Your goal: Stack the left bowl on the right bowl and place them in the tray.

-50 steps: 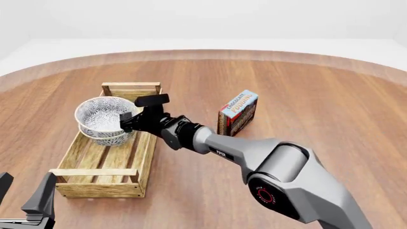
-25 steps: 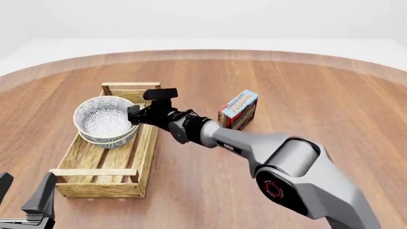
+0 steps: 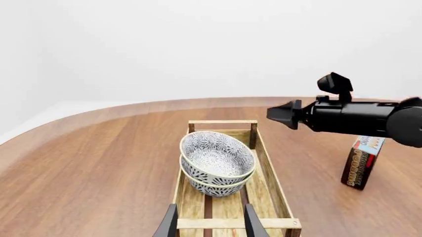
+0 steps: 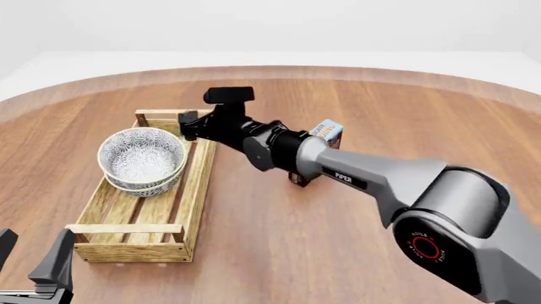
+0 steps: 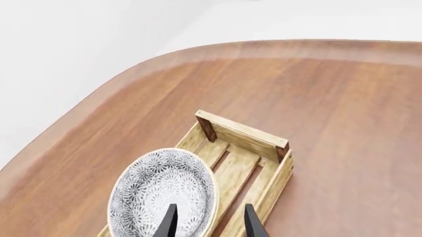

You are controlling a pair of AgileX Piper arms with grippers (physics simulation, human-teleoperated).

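Note:
Two patterned grey-and-white bowls are nested, the upper bowl (image 4: pixel 142 157) (image 3: pixel 218 154) (image 5: pixel 165 197) inside the lower bowl (image 4: pixel 146 187) (image 3: pixel 209 188). The stack rests on the slatted floor of the light-wood tray (image 4: pixel 199 183) (image 3: pixel 272 173) (image 5: pixel 241 136), toward its far half. My right gripper (image 4: pixel 187 125) (image 3: pixel 280 113) (image 5: pixel 208 223) hangs open above the tray's far right corner, apart from the bowls and holding nothing. My left gripper (image 4: pixel 32 254) (image 3: pixel 209 227) stays open and low, near the tray's front end.
A chocolate pudding box (image 4: pixel 326 134) (image 3: pixel 361 165) stands upright to the right of the tray, largely hidden behind my right arm in the front view. The round wooden table (image 4: pixel 355 253) stretches out around them.
My right gripper has let go of the bowl stack, lifted, and drawn back toward the tray's far right corner. The bowls have settled in the tray. The left arm is unchanged.

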